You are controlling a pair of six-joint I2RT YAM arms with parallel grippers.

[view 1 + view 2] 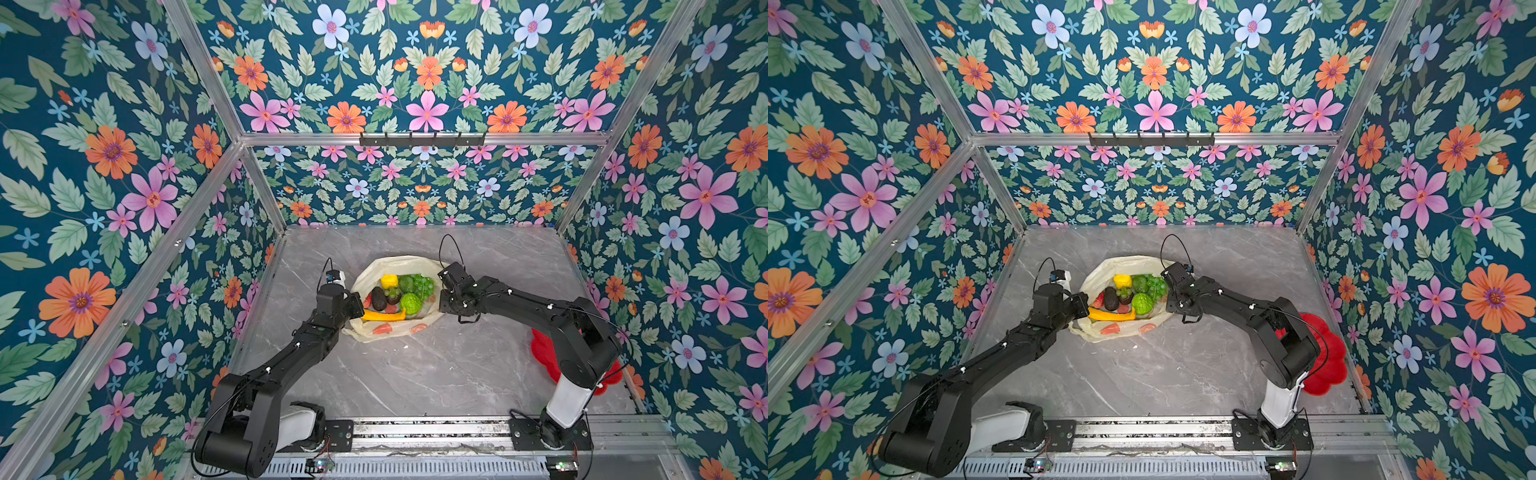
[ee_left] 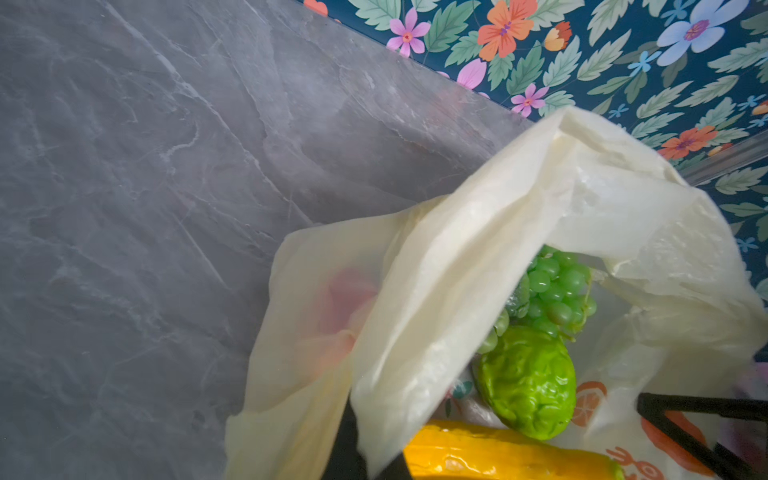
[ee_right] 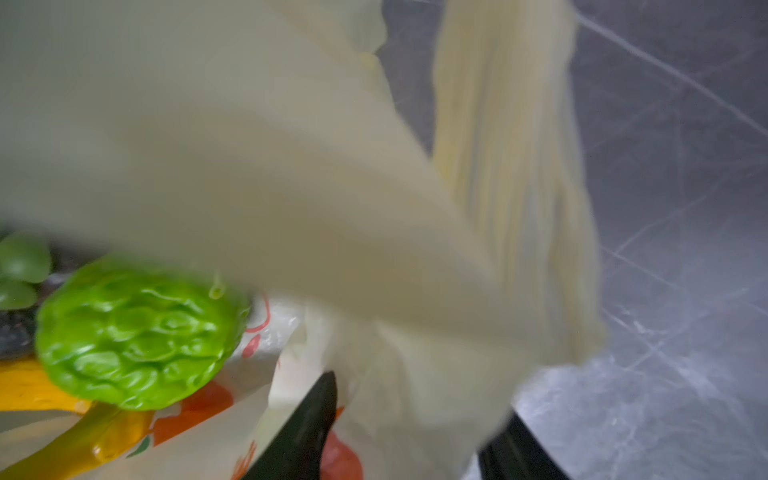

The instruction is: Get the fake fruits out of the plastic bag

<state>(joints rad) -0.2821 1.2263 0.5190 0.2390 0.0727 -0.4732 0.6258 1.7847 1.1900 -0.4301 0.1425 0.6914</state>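
The pale-yellow plastic bag (image 1: 390,332) (image 1: 1125,264) lies open mid-table in both top views. Inside it lie fake fruits: a lemon (image 1: 389,281), grapes (image 1: 423,284) (image 2: 557,286), an avocado (image 1: 378,298), a banana (image 1: 382,316) (image 2: 498,457) and a bumpy green fruit (image 1: 410,303) (image 2: 528,382) (image 3: 137,336). My left gripper (image 1: 357,313) (image 1: 1081,309) (image 2: 370,461) is shut on the bag's left rim, and the film (image 2: 498,232) drapes over it. At the bag's right rim my right gripper (image 1: 441,297) (image 1: 1168,297) (image 3: 411,436) has its fingers (image 3: 307,424) apart with blurred bag film between them.
A red flower-shaped plate (image 1: 544,353) (image 1: 1329,357) lies at the right edge of the grey marble table (image 1: 415,374), partly under the right arm. Floral walls enclose the table on three sides.
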